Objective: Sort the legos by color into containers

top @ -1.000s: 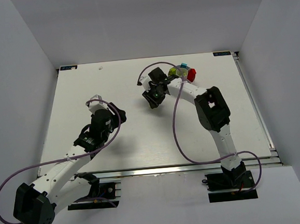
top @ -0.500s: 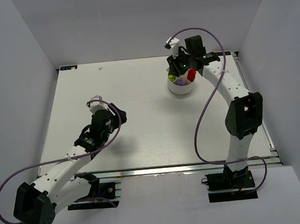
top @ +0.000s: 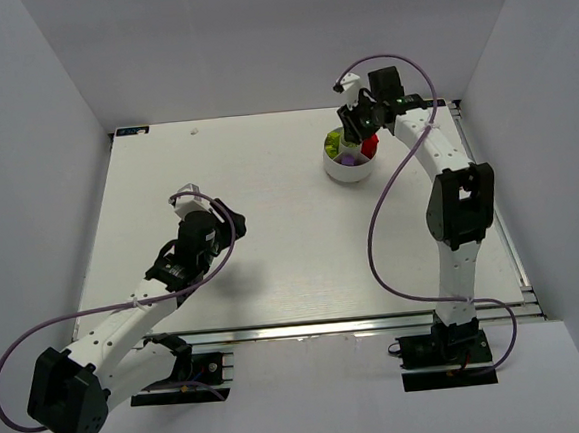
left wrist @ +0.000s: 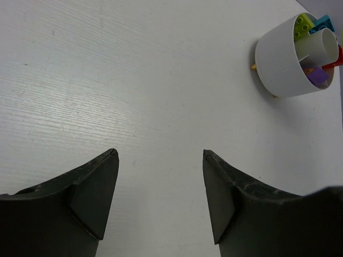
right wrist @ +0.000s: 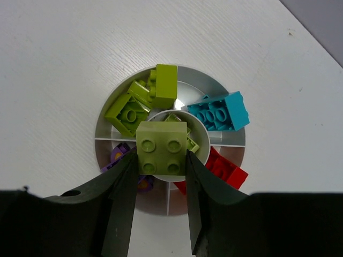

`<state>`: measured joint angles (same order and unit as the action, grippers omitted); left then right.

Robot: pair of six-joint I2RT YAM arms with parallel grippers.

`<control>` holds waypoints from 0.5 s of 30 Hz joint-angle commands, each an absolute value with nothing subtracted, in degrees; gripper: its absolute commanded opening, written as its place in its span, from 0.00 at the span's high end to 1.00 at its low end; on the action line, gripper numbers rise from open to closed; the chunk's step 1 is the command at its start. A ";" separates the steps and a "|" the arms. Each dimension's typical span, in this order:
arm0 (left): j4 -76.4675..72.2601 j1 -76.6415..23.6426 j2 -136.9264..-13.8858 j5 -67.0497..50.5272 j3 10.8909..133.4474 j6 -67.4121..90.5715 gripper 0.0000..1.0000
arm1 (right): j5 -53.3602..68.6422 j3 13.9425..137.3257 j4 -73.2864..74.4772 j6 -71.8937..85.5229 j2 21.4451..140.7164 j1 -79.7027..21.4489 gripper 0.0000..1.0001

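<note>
Right gripper (right wrist: 161, 167) clamped on lime brick (right wrist: 161, 145), poised over middle of dish (right wrist: 100, 140), likely for release; left gripper (left wrist: 159, 184) apart, empty

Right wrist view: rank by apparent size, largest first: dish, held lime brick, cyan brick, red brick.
1. dish, largest by far.
2-3. held lime brick, then cyan brick; the held one sits nearer the camera.
4. red brick, smallest as seen, partly hidden.
</note>
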<state>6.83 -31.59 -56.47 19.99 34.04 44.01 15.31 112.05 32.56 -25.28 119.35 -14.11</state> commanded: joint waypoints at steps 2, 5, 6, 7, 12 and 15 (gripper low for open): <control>5.98 -31.11 -55.72 19.34 33.49 44.12 0.27 | 14.59 114.78 32.43 -26.19 120.32 -13.54 1.00; 5.98 -31.11 -55.81 19.16 33.49 44.12 0.27 | 14.50 114.79 32.34 -26.10 121.02 -13.36 0.95; 5.80 -31.11 -55.81 19.16 33.57 44.12 0.27 | 14.41 114.70 32.43 -26.10 121.29 -13.27 0.92; 5.80 -31.11 -55.90 19.16 33.75 44.12 0.27 | 14.33 114.61 32.52 -26.19 121.38 -13.36 0.89; 5.71 -31.11 -56.25 19.07 33.93 44.12 0.27 | 14.33 113.73 32.43 -25.75 121.12 -12.83 0.48; 5.71 -31.11 -56.16 19.07 34.10 44.12 0.27 | 14.77 113.73 32.52 -25.49 120.41 -12.57 0.31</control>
<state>6.83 -31.33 -56.47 19.53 34.00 44.01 14.70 112.07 33.08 -25.58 121.40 -13.10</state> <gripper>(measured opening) 0.734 0.668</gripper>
